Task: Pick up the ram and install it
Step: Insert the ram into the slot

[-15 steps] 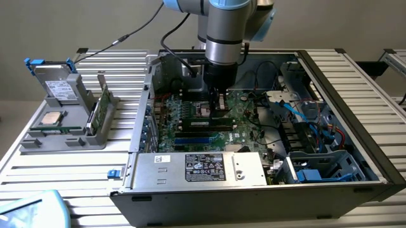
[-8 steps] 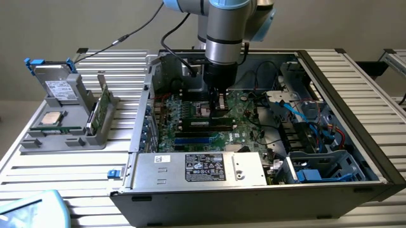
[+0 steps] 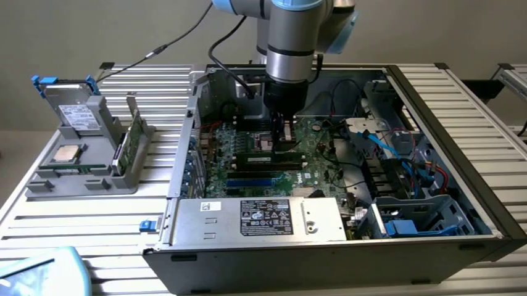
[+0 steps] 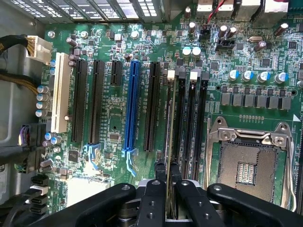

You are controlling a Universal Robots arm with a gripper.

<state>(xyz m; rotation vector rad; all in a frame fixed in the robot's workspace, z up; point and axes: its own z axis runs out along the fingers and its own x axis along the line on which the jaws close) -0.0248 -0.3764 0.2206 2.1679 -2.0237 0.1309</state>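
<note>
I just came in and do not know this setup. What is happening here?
A robot arm reaches down into an open PC case. Its gripper is shut on the ram, which is held edge-on and lined up along the black memory slots on the motherboard. Whether the ram is seated in a slot, I cannot tell.

Behind my workspace, a plain grey-beige wall (image 3: 99, 31) spans the exterior view from ten to two o'clock, evenly lit and free of hard shadows. I work over a table (image 3: 82, 240) of ribbed aluminium slats, with a pale blue-and-white object toward eight o'clock. Near two o'clock, another slatted section (image 3: 514, 73) meets the edge.
</note>
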